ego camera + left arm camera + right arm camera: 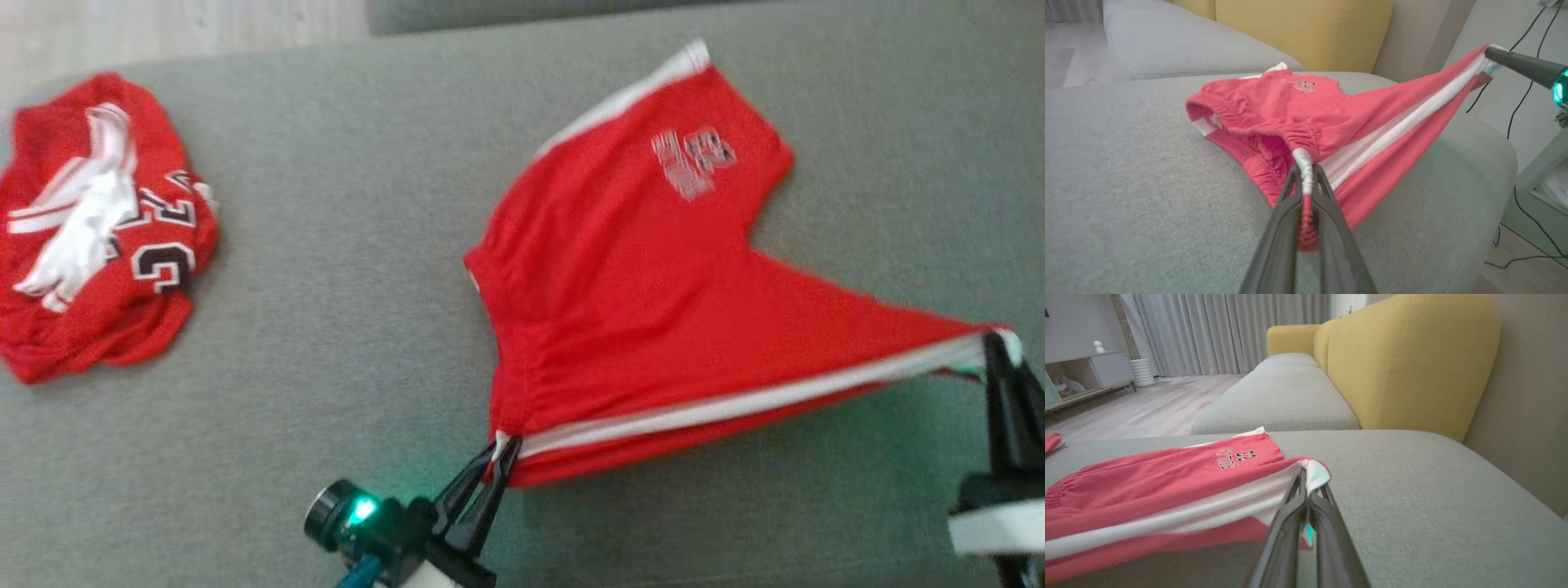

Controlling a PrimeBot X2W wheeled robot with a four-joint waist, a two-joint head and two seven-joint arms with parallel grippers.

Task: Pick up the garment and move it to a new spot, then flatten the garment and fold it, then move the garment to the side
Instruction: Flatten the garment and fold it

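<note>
**Stretch the shorts taut, then lay them flat**

The left gripper [500, 453] is clamped on the waistband corner of the red shorts [637, 310]. The right gripper [993, 341] is pinched onto the white-striped leg hem. The near edge hangs lifted between them, while the far leg rests on the grey sofa cushion [343, 327]. To flatten well, I judge both should pull apart evenly, lower together and drag gently toward the robot, clear of the crumpled jersey [98, 237] at the left.
</note>
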